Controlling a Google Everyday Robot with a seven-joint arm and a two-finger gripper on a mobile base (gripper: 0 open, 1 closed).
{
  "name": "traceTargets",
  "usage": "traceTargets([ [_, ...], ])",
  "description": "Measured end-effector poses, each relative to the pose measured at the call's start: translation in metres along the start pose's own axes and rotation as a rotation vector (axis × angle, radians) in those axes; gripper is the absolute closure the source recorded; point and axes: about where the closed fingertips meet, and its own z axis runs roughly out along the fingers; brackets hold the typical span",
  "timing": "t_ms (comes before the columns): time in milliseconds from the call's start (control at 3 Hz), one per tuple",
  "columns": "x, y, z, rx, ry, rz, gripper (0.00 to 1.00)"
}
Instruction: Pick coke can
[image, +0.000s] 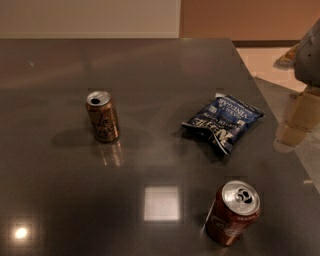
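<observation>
The coke can (232, 212) is red with white lettering and a silver top with a pull tab. It stands upright on the dark grey table (150, 75), near the front right. My gripper (299, 122) shows at the right edge of the view, beyond the table's right edge. It is well above and to the right of the coke can and holds nothing that I can see.
A gold-tan can (102, 116) with dark script stands upright at the left middle. A blue chip bag (223, 121) lies flat right of centre, left of the gripper and behind the coke can. The table's right edge runs diagonally past the bag.
</observation>
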Motion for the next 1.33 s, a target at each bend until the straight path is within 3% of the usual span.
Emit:
traceTargets([
  [333,0.000,0.000,0.000,0.000,0.000,0.000,0.00],
  [667,-0.015,0.013,0.004,-0.045,-0.033,-0.061,0.00],
  [1333,-0.041,0.069,0.015,-0.231,-0.203,-0.264,0.00],
])
